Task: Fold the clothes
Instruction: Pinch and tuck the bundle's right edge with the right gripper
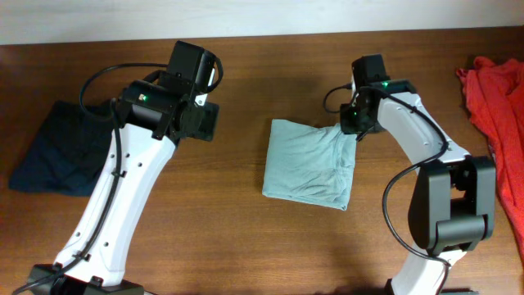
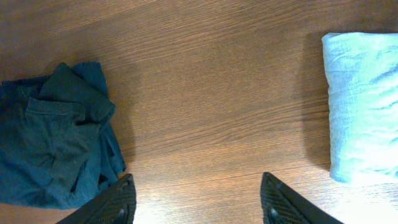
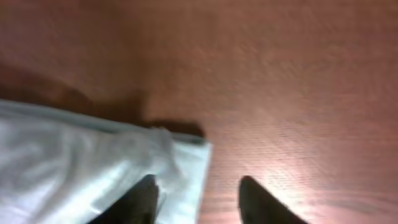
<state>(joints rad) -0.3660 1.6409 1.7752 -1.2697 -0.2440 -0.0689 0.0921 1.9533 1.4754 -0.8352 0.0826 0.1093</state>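
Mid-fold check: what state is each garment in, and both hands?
pale grey-blue T-shirt: folded into a rough rectangle mid-table, wrinkled along its right side.
dark navy garment: folded into a rough rectangle beside the left arm.
red-orange garment: crumpled at the table's right edge, unfolded.
left hand: open, over bare wood between the navy garment and the T-shirt.
right hand: open, at a corner of the T-shirt.

Folded shirt (image 1: 307, 164) on table (image 1: 246, 238) centre, bundle (image 1: 53, 147) left, heap (image 1: 499, 106) right

Brown wood-grain table (image 1: 246, 238)
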